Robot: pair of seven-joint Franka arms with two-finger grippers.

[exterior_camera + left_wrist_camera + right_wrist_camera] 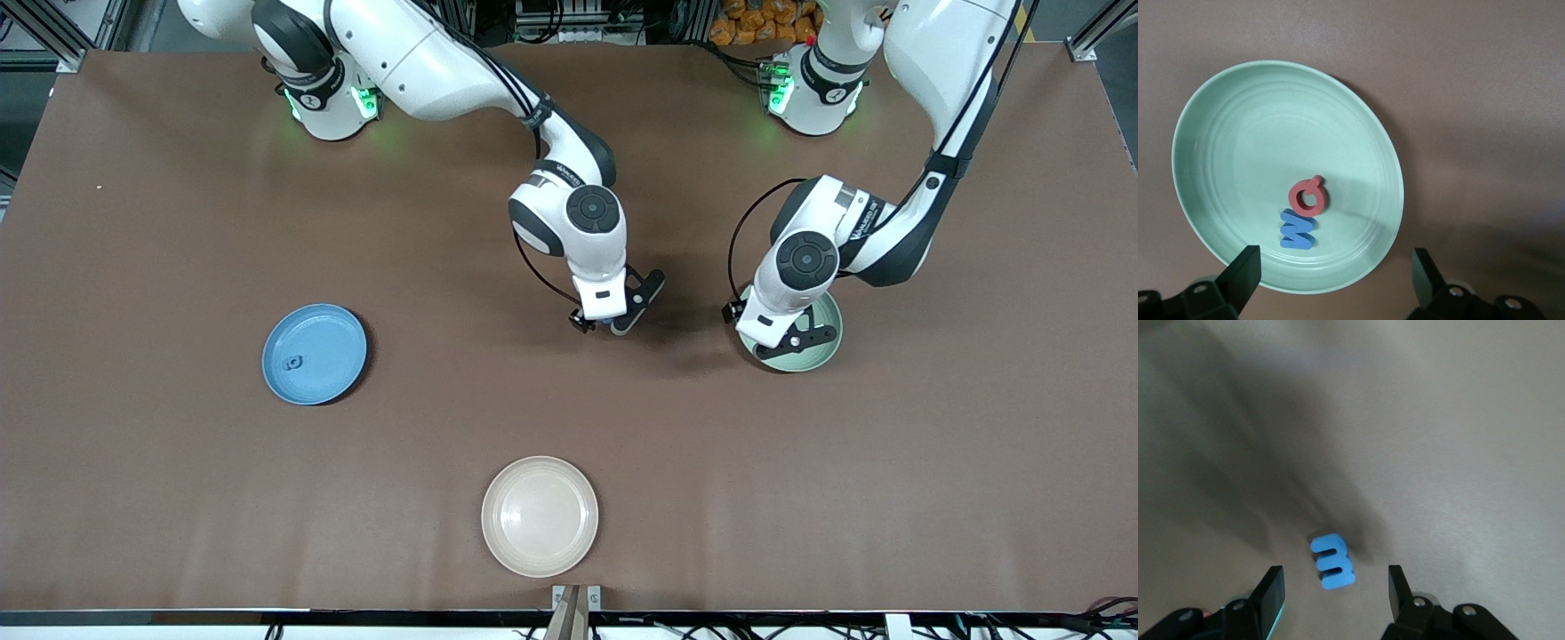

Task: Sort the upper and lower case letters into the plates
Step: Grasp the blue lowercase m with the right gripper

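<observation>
1. The right gripper (613,322) hangs low over the bare brown table (133,267) near its middle, between the blue plate (314,354) and the mint green plate (816,350). Its fingers (1271,597) stand apart with nothing between them yet — the blue letter (1333,561) lies flat on the table just ahead of them in the right wrist view.
2. The left gripper (786,340) waits over the mint green plate, jaws spread wide and empty. In that plate lie a red letter (1307,195) and a blue W-like letter (1297,229), touching.
3. The blue plate, at about nine o'clock from the right gripper, holds one small blue piece (292,362). The cream plate (540,516) sits at six o'clock.
4. The step in hand looks like picking up the loose blue letter. The next move likely calls for lowering squarely astride it, closing — then judging its case to choose a plate.
</observation>
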